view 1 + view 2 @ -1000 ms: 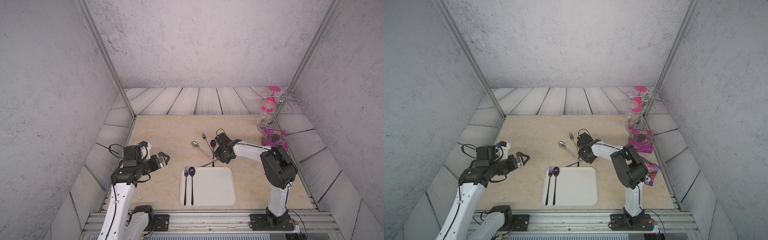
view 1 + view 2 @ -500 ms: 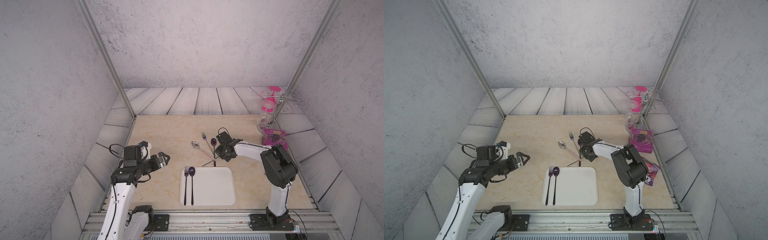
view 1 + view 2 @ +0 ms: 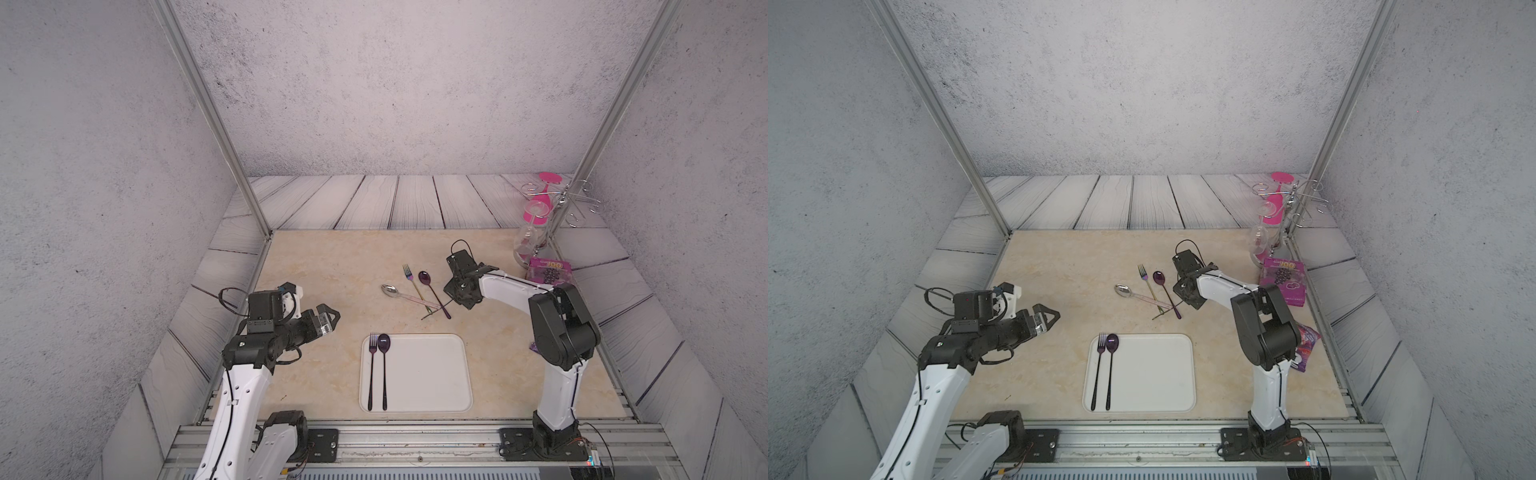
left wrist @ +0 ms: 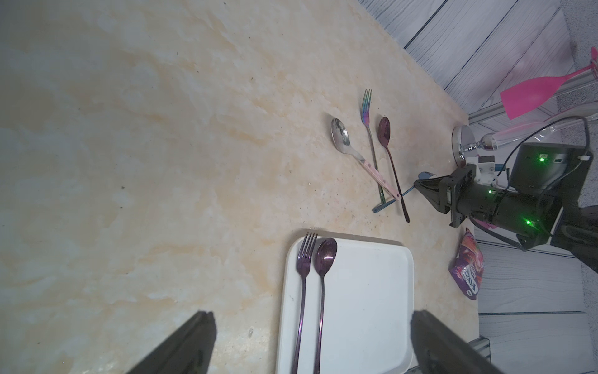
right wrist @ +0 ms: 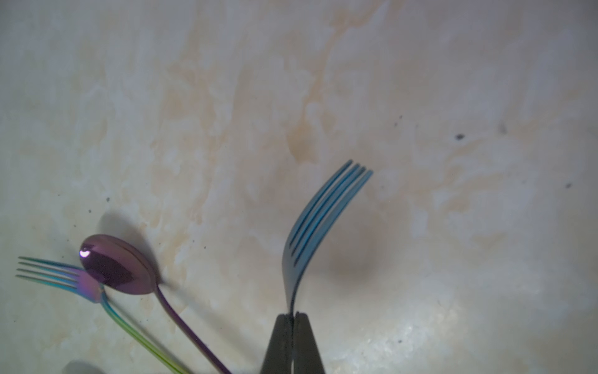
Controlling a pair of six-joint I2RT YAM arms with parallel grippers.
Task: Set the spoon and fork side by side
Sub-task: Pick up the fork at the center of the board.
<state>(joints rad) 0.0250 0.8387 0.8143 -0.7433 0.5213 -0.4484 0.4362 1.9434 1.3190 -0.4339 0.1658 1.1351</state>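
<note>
Tho fork [image 3: 372,345] at edge, tray [image 3: 428,374] roomy

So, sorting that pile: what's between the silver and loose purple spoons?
The rainbow fork lies between silver spoon and purple spoon, clearest in the left wrist view.

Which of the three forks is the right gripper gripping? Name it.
The blue fork, pinched at its neck by the right gripper. The rainbow fork lies on the tabletop; the purple fork lies on the white tray.

You have open tabletop [image 3: 316,266] left of the crossed cutlery [image 3: 411,297]; the wine-glass rack [image 3: 562,199] and purple box [image 3: 548,272] crowd the right edge.
</note>
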